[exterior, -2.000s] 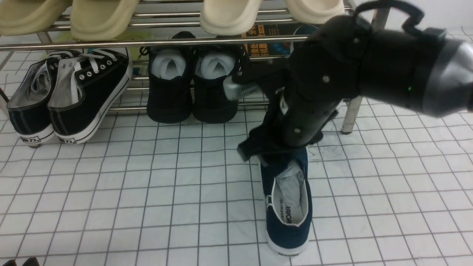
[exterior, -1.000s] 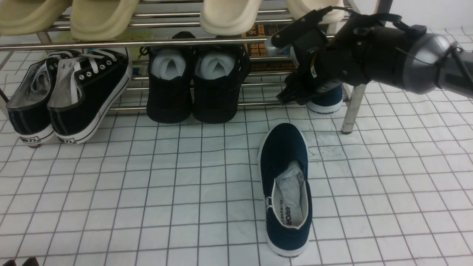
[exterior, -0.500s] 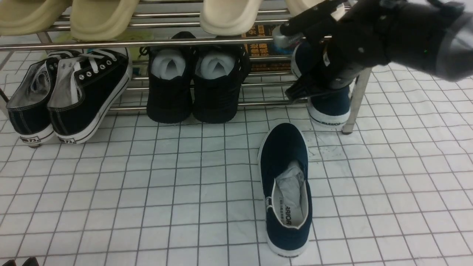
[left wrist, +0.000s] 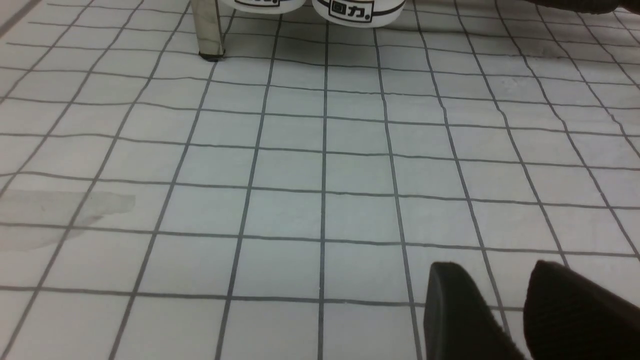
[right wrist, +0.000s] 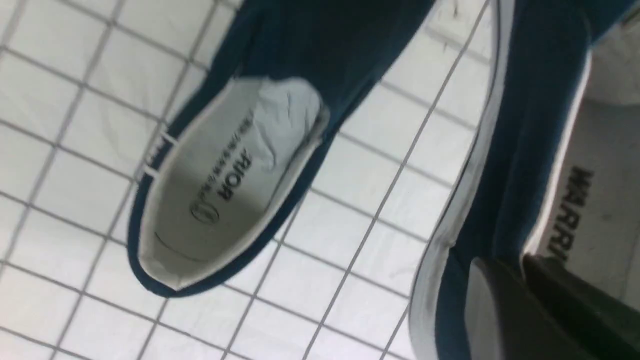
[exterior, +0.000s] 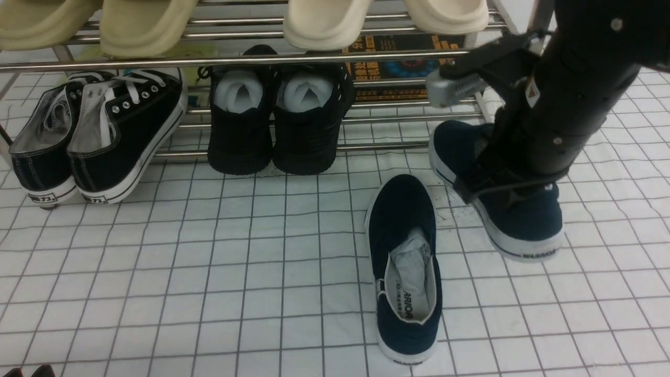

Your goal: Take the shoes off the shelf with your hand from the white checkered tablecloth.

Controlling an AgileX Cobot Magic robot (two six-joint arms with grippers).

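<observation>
One navy shoe (exterior: 405, 262) lies on the white checkered tablecloth (exterior: 209, 272), its heel towards me, also seen in the right wrist view (right wrist: 280, 115). My right gripper (exterior: 497, 180) is shut on the inner side wall of the second navy shoe (exterior: 523, 220), beside the "WARRIOR" insole (right wrist: 580, 200). That shoe sits tilted in front of the shelf's (exterior: 209, 58) right end, off its bars; I cannot tell whether it touches the cloth. In the right wrist view the right gripper (right wrist: 520, 280) pinches the white-trimmed edge. My left gripper (left wrist: 500, 280) hovers open over bare cloth.
Black lace-up sneakers (exterior: 99, 136) and black paper-stuffed shoes (exterior: 277, 120) sit on the lower tier. Beige slippers (exterior: 324, 21) rest on the upper tier. A shelf leg (left wrist: 207, 30) and white sneaker heels (left wrist: 350, 7) stand ahead of the left gripper.
My right gripper has shut on the second navy shoe at the shelf's lower tier and drawn it out, down and towards me. The first shoe has not moved.
</observation>
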